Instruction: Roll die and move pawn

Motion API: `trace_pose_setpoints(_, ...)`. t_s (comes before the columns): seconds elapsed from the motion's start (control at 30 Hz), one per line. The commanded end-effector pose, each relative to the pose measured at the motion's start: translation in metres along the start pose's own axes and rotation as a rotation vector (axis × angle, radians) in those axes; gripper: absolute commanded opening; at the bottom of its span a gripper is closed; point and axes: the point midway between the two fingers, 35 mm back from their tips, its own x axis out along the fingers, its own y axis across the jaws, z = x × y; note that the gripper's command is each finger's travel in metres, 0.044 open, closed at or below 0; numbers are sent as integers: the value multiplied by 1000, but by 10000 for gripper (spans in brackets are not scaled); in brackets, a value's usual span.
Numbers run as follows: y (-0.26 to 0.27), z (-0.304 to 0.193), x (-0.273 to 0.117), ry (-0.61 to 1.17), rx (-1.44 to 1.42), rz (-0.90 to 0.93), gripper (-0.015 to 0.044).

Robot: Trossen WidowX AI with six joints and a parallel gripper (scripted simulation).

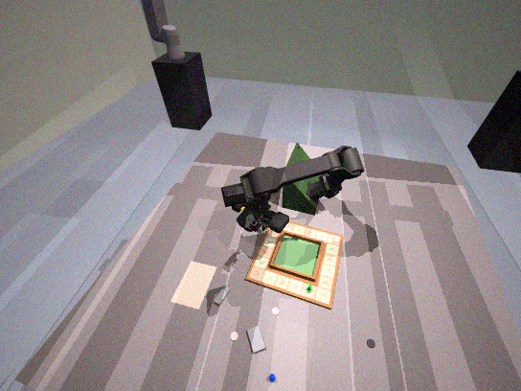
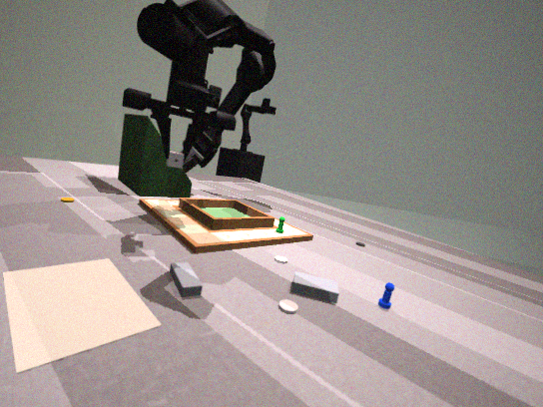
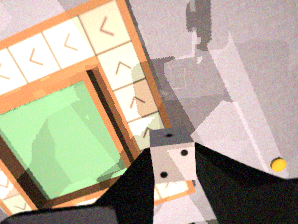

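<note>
My gripper (image 1: pixel 262 229) (image 2: pixel 177 162) (image 3: pixel 170 151) is clenched on the white die (image 2: pixel 175 160) (image 3: pixel 173 162), held up off the table (image 1: pixel 306 355) (image 2: pixel 250 344) (image 3: pixel 250 65). Surface: grey-mauve with paler bands, arm shadows across it; pale blue-grey ground beyond its far edge. Room: plain grey-green wall (image 1: pixel 335 43) (image 2: pixel 424 125); one black block (image 1: pixel 182 91) at upper left of the top view, another (image 1: pixel 500 129) at right. Board (image 1: pixel 335 268) (image 2: pixel 255 242) (image 3: pixel 92 30) lies flat, its tray (image 1: pixel 297 256) (image 2: pixel 227 212) (image 3: pixel 60 140) lined green; I see no die in it. Green pawn (image 1: pixel 309 288) (image 2: pixel 280 224) upright on a board square. Out on the table: blue pawn (image 1: pixel 272 378) (image 2: pixel 386 295) upright, two grey blocks (image 1: pixel 256 339) (image 2: pixel 314 287), cream sheet (image 1: pixel 194 285) (image 2: pixel 75 311) lying flat, yellow disc (image 1: pixel 242 208) (image 2: pixel 67 200) (image 3: pixel 278 164) apart from the board
</note>
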Motion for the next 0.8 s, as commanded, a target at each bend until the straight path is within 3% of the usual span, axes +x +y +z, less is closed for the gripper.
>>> trace_pose_setpoints(0.0,10,0,-1,-11,88,0,0)
trace_pose_setpoints(0.77,79,-14,17,-10,739,6,0)
